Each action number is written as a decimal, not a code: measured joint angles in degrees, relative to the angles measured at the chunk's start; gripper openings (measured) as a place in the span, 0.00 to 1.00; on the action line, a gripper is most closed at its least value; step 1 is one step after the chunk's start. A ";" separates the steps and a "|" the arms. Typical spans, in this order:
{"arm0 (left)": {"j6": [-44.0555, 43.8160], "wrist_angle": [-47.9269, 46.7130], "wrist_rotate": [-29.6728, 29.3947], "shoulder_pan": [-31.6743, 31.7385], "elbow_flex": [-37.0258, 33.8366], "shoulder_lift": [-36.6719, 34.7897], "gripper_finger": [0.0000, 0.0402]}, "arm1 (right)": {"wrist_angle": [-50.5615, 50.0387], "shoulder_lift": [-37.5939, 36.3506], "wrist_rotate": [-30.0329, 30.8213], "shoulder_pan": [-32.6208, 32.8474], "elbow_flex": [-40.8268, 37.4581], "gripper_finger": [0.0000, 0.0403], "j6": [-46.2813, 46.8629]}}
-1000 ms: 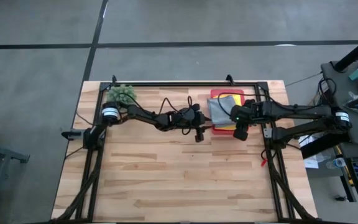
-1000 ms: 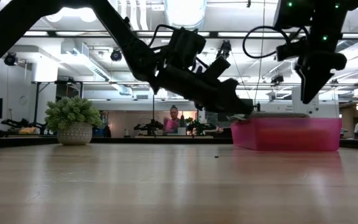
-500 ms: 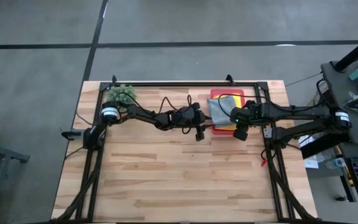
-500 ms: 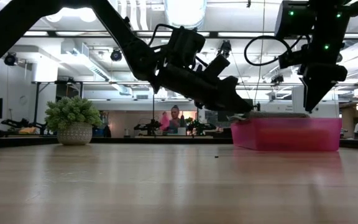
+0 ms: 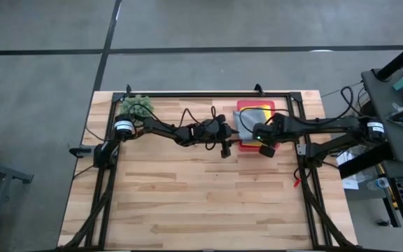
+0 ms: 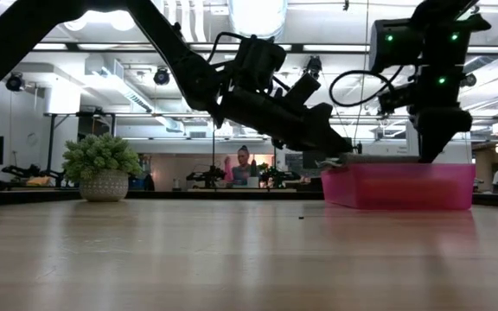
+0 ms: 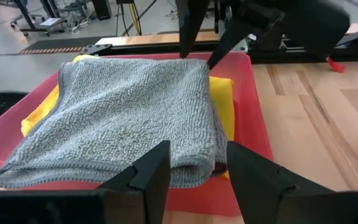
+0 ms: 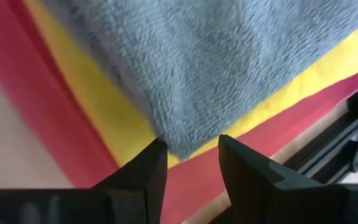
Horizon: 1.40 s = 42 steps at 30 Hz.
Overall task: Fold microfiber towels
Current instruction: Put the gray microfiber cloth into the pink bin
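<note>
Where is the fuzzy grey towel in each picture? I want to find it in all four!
High view: grey towel lies atop the pink tray, upper middle.
Low view: only a thin grey edge shows above the tray's rim, at right.
Left wrist view: it fills the picture's middle, over a yellow towel.
Right wrist view: it fills the top, blurred.
Shared landmark: the pink tray.

The grey towel (image 7: 129, 118) is nubbly, matt cloth; the pink tray (image 7: 253, 118) smooth plastic; the worktop (image 5: 208, 196) pale, faintly glossy wood.
</note>
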 joint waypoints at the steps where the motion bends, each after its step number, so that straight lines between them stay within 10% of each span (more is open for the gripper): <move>1: 0.00 0.00 0.00 0.00 0.00 0.00 0.36 | 0.47 0.40 0.69 -0.02 0.15 0.32 0.00; 15: 0.05 -0.31 0.00 -0.02 -0.09 0.00 0.36 | -6.93 3.02 1.32 -1.53 2.74 0.03 3.23; 32: 0.48 -0.59 0.02 -0.02 -0.17 -0.12 0.36 | -7.43 4.60 -9.63 -1.38 3.49 0.03 6.03; 42: 0.48 -0.57 1.40 -0.17 -0.20 -0.28 0.36 | -12.27 4.36 -9.61 -1.38 7.52 0.26 6.43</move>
